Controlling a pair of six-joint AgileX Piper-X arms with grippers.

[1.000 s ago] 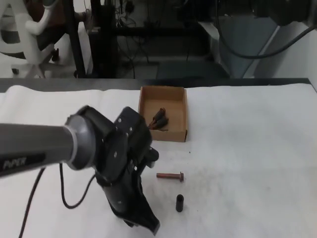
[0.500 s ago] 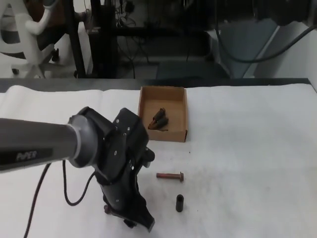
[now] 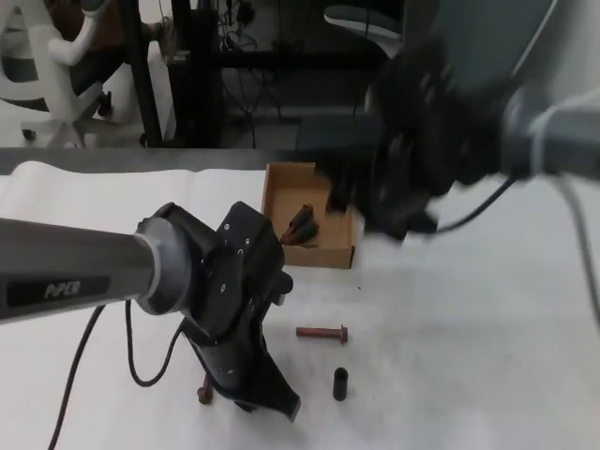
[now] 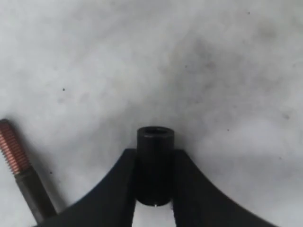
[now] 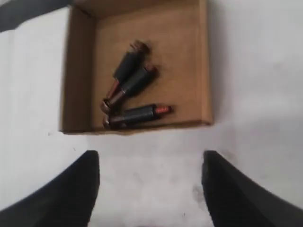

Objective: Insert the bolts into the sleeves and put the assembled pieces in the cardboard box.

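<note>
Your left gripper (image 4: 155, 152) is pinching a short black cylindrical sleeve (image 4: 155, 166) between its two dark fingers, low over the white padded bench top (image 4: 213, 71). The sleeve's open end points away from the wrist. Just beside it, not touching the fingers, lies a dark bolt with a copper-coloured thread (image 4: 20, 172) (from above, it peeks out on the left of that arm, at the near edge). To the right of the arm, a second copper-coloured bolt (image 3: 322, 332) lies loose on the bench. A second black sleeve (image 3: 340, 383) sits nearer, apart from it. Your right gripper (image 5: 149, 189) has its fingers spread wide with nothing between them, close by the open brown cardboard box (image 5: 182, 56), which stands at the far middle. Three assembled pieces (image 5: 132, 85) lie bunched together inside that box.
</note>
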